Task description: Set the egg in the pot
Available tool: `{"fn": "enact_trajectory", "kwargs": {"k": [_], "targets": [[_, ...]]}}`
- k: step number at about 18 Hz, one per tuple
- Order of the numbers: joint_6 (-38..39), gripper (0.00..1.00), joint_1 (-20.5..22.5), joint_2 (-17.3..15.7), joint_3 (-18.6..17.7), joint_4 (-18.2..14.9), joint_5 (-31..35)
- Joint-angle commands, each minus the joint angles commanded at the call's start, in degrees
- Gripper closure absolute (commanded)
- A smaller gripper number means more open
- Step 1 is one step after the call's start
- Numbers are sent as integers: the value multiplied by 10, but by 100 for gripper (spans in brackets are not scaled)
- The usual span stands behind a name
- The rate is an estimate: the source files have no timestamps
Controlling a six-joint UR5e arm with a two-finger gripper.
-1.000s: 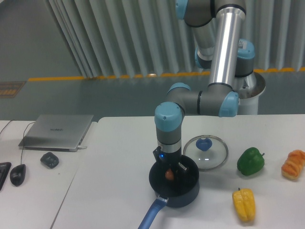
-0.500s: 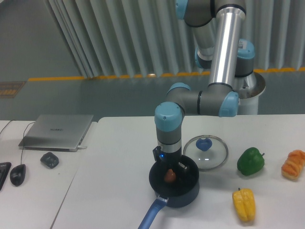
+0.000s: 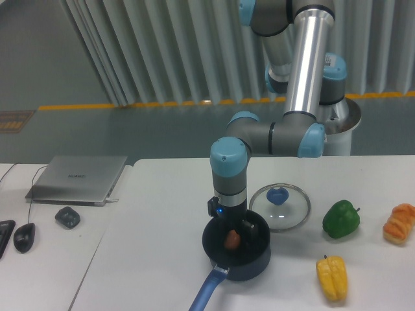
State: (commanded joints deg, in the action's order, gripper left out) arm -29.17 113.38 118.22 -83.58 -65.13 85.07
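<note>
One egg [image 3: 231, 239] inside pot [image 3: 237, 259], below end effector [image 3: 233, 228]; no legible writing.

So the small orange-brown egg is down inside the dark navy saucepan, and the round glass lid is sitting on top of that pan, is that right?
Not quite. The fixed camera shows the small orange-brown egg inside the dark navy saucepan, but the round glass lid with the blue knob is not on the pan; it lies on the white table just behind and to the right of it.
</note>
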Motion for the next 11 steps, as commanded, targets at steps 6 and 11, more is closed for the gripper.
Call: {"fn": "enact_trajectory", "kwargs": {"k": [6,11], "targets": [[-75,0,1,-26,1,-3,17],[-137,0,1,-35,3,-5,57]]}}
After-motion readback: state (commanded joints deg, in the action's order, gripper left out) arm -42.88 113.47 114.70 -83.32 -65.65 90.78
